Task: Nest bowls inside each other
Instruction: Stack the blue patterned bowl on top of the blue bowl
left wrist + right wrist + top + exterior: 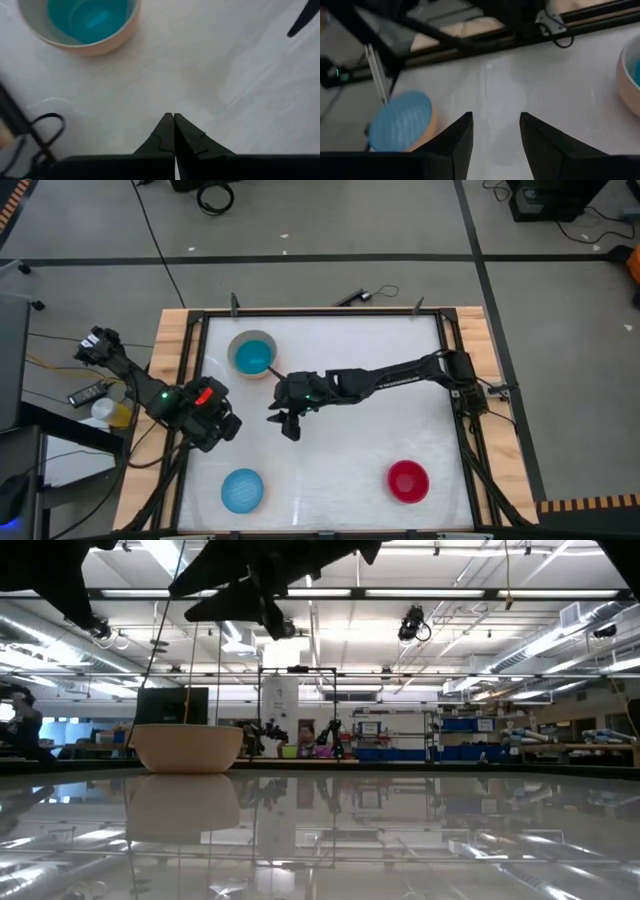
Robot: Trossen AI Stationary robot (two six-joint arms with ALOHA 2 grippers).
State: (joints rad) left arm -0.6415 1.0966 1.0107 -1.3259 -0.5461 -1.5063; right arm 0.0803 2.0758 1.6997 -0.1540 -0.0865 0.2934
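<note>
Bowls partly nested, by the look of it. Cyan bowl (pixel 253 357) sits inside a beige one (pixel 236 344) near the table's (pixel 340 470) far left corner; same stack shows in the left wrist view, cyan inside a pale rim. Whether a pink bowl hides in that stack, cannot tell.

Light blue bowl (pixel 242 490) stands alone near the front left. In the right wrist view seems to rest in or on a peach-toned bowl (pixel 431 125), though not sure. Red bowl (pixel 408 481) stands alone at the front right, well apart from both others.

Right claw (pixel 286 420) hangs over the middle of the table, between the cyan stack and the blue bowl, open and empty, nothing between its fingers (pixel 460 137), bare table below. Left claw (pixel 226 426) waits at the left edge, shut on nothing, its tips pressed together in its own wrist view.

Judged progress: roughly halfway. At least one nesting done; blue and red still to go into the stack, or the groups to be joined. Likely next step: bringing the open right claw to the rim of a loose bowl, blue being the nearer. Risk: thin rim, smooth table, so a bowl may slide on a poor pinch.
</note>
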